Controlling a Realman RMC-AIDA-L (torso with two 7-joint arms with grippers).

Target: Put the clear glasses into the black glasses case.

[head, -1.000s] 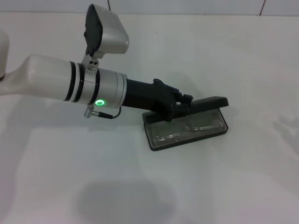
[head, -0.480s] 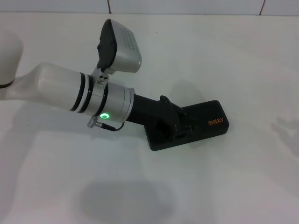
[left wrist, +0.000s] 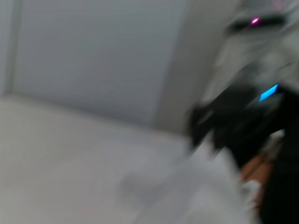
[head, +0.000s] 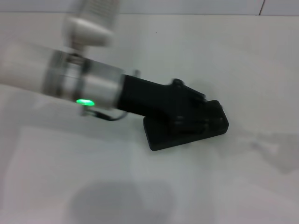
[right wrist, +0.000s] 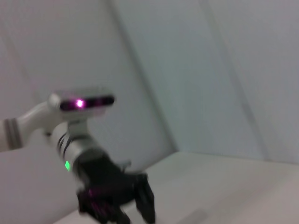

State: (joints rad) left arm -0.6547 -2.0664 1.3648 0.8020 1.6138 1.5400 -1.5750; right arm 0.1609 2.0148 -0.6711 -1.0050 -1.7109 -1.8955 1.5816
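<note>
Left claw (head: pixel 189 114) is raised well above the black glasses case (head: pixel 216 122); its grip cannot be told. Lid open a second ago is now shut, so the task is judged nearly done.

White tubular forearm (head: pixel 28 70), blurred. Silver metallic wrist cuff (head: pixel 93 86) with darker rings, lit by a small green indicator light (head: pixel 84 101). Thin dark cable (head: pixel 110 114) looping beneath the cuff. Pale boxy camera housing (head: pixel 91 21) bracketed above the wrist. Matte black angular left tool (head: pixel 187 114), chunky, with ridged knuckle-like joints. In the right wrist view: same white arm with grey banding (right wrist: pixel 11 133), silver cuff with green dot (right wrist: pixel 67 164), camera bar glowing magenta (right wrist: pixel 80 103), black fingers (right wrist: pixel 147 203) below.
</note>
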